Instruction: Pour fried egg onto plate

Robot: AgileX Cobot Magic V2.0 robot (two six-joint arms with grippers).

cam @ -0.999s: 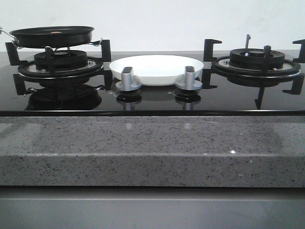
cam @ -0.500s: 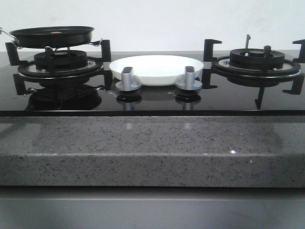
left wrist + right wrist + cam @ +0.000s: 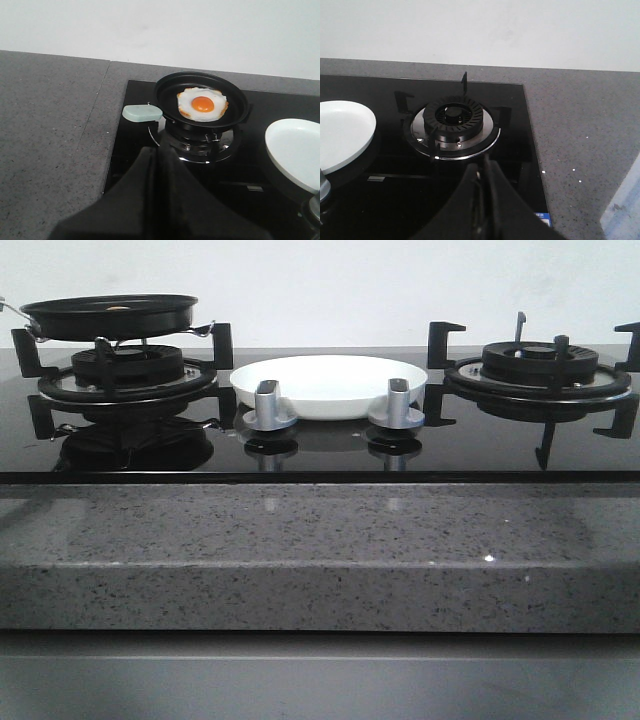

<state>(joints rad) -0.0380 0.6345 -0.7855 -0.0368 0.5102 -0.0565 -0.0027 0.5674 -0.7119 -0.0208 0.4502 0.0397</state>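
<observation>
The grey speckled table carries a glossy black cooktop with a burner at each end. On the left burner sits a black frying pan, its pale green handle sticking out sideways. The right burner is bare. Between the burners rests the white plate, just behind two silver knobs. The fried egg lies flat in the pan, yolk up, well apart from the plate. The left hand hangs near the pan with its fingers pressed together, gripping nothing; the right hand near the bare burner is likewise closed and empty.
</observation>
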